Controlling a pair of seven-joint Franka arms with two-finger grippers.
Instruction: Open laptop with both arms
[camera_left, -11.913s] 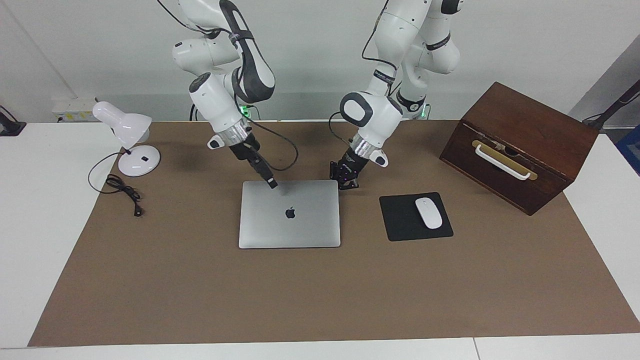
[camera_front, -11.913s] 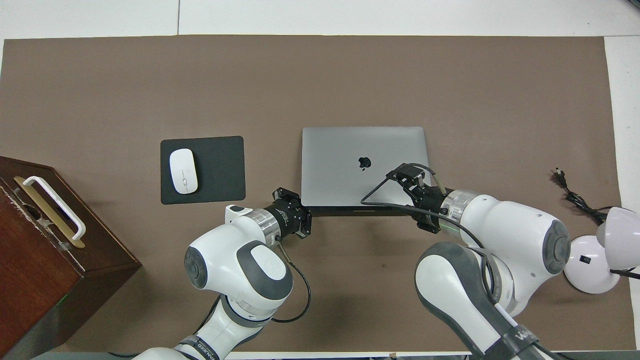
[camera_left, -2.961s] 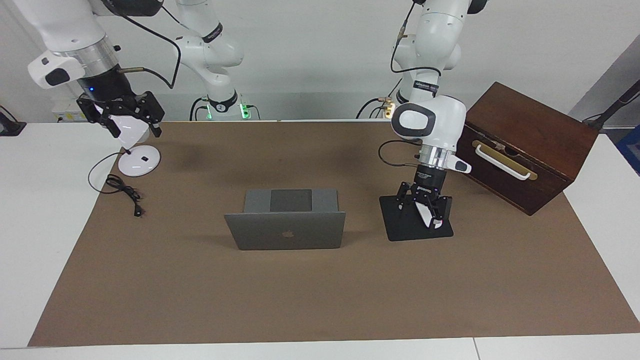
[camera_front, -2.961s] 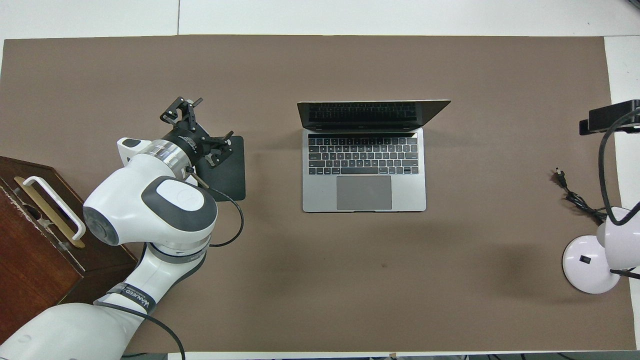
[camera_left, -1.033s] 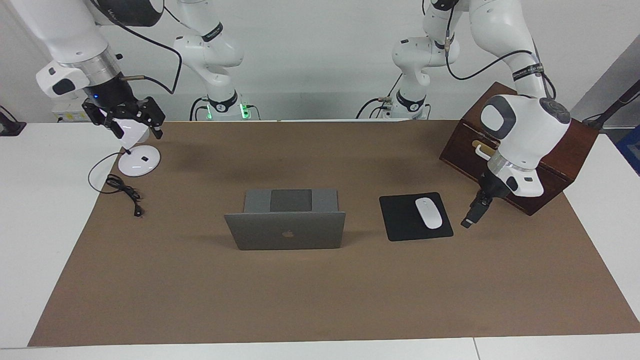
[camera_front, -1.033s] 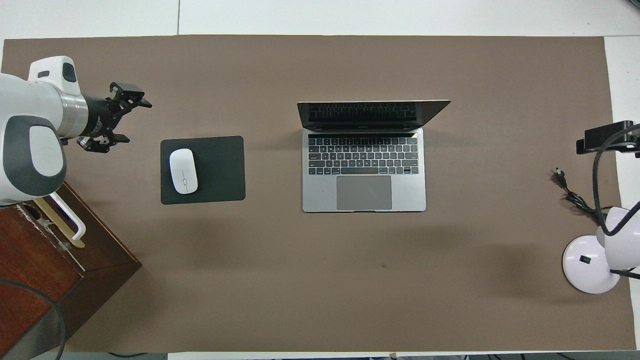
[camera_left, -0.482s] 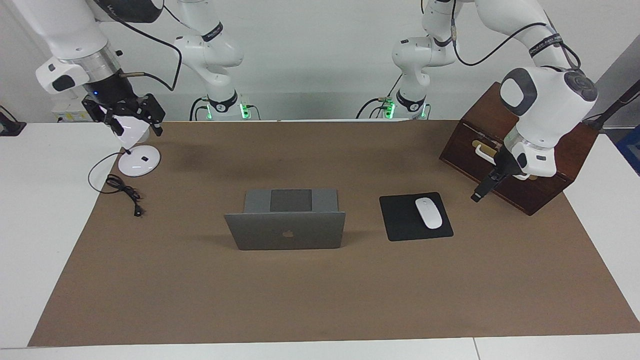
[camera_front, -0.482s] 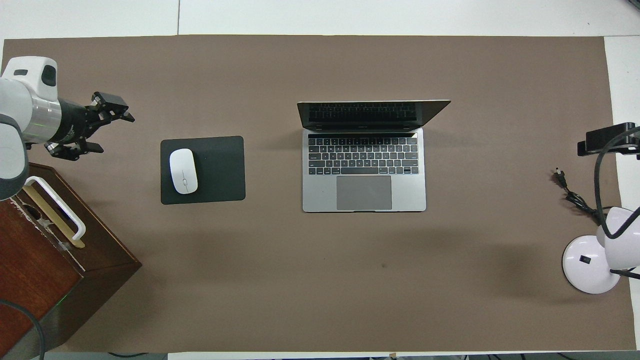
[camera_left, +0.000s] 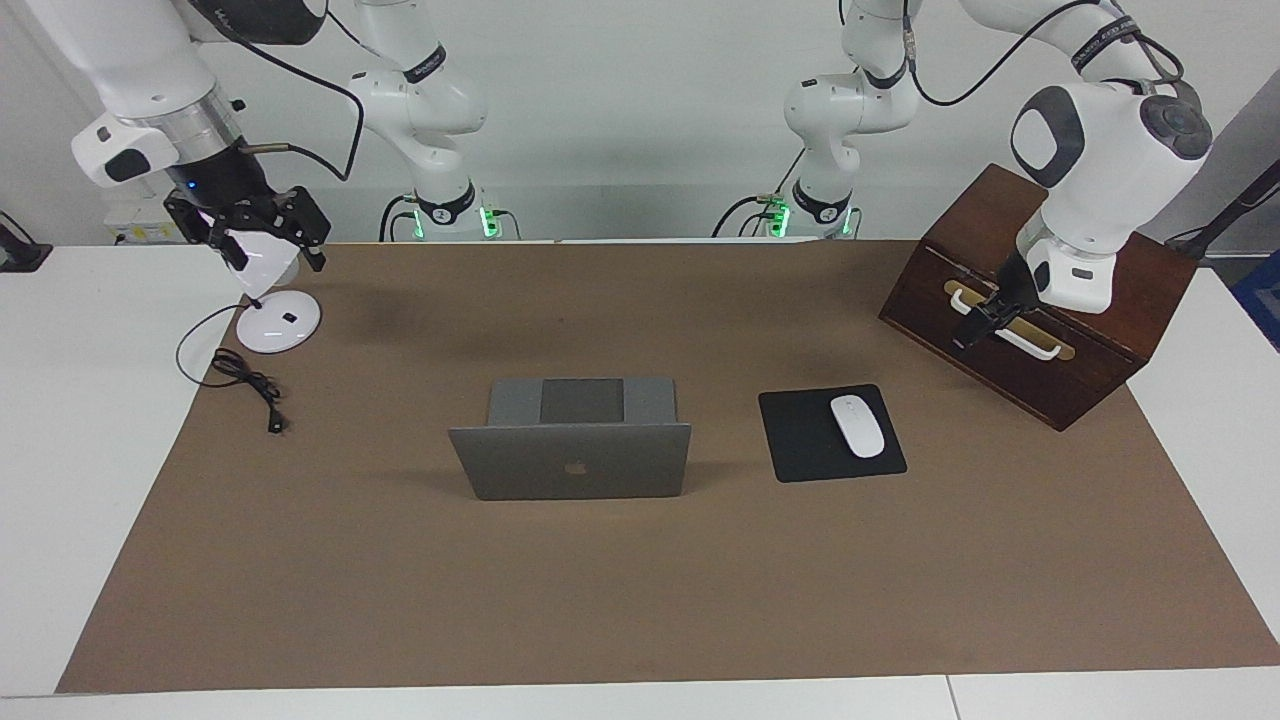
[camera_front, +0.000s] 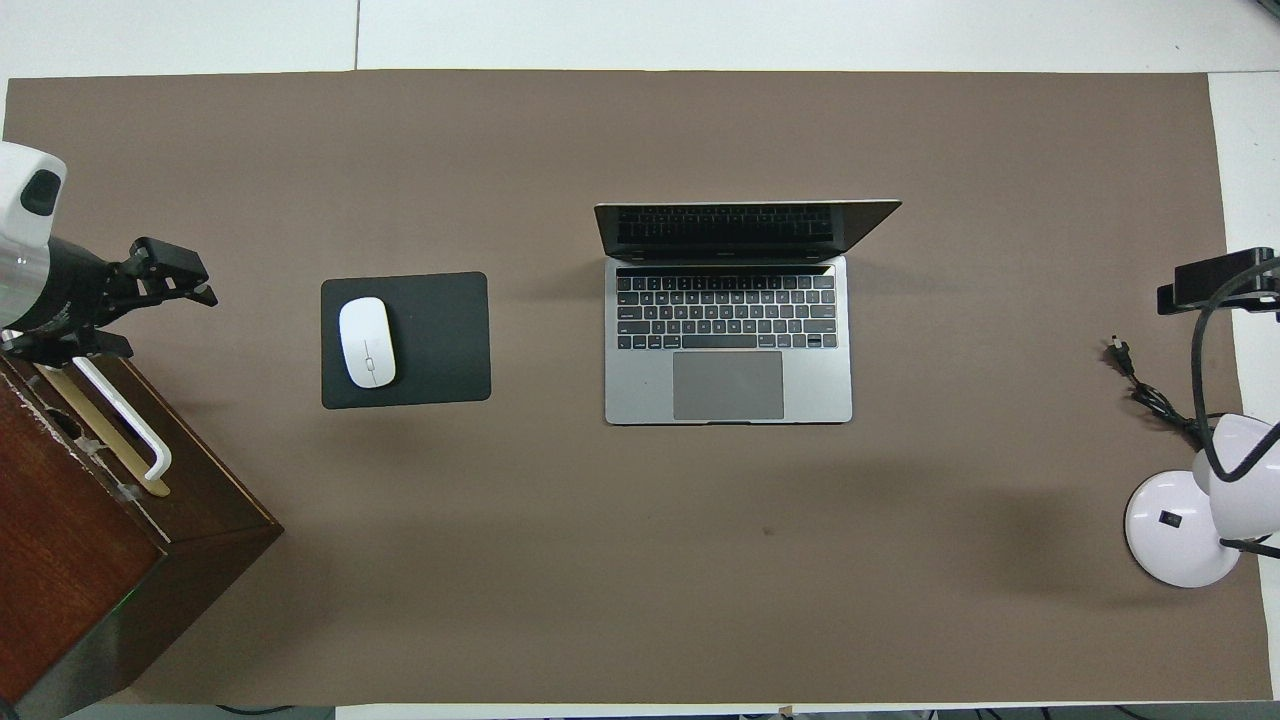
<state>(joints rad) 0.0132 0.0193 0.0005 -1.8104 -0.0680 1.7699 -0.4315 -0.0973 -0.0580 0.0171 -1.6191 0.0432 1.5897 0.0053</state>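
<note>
Already the laptop (camera_front: 728, 340) stands open mid-mat, mouse pad (camera_front: 405, 339) at its nine o'clock overhead. We'd grip its stiff, slippery lid edge. Left gripper (camera_left: 975, 330) and right gripper (camera_left: 262, 230) hang spread, empty.

Silver-grey laptop (camera_front: 728, 340), open, at frame centre in the overhead view: lid upright at the upper edge, dark screen, grey keyboard deck and trackpad facing the lower edge. Facing view shows the lid's logo.
</note>
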